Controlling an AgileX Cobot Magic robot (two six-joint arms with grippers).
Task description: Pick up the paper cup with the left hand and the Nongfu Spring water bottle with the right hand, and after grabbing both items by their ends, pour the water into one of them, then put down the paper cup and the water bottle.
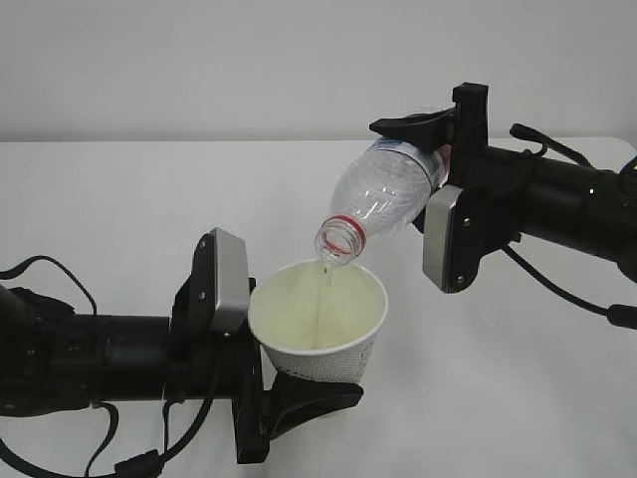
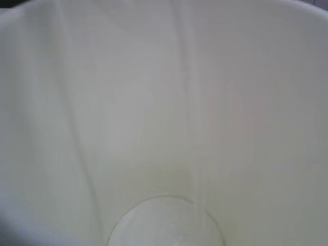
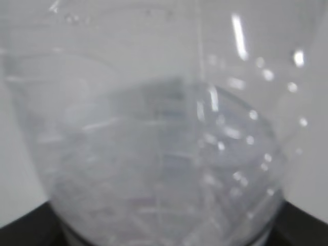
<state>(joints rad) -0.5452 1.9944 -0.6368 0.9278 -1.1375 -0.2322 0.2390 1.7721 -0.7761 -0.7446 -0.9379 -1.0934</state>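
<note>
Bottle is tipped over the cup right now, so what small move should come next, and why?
Probably hold the tilt a moment. In the exterior view the bottle, gripped at its base by the right tool, has its neck angled down over the paper cup, held from below by the left tool. A thin stream of water lands inside the rim, so pouring looks unfinished.

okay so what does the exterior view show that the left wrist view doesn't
Only the exterior view shows the tilted water bottle in the right tool, the left tool gripping the paper cup from outside, and the table. Only the left wrist view shows the cup's round bottom up close. Both show the cup's cream inside and the thin stream of water running in.
</note>
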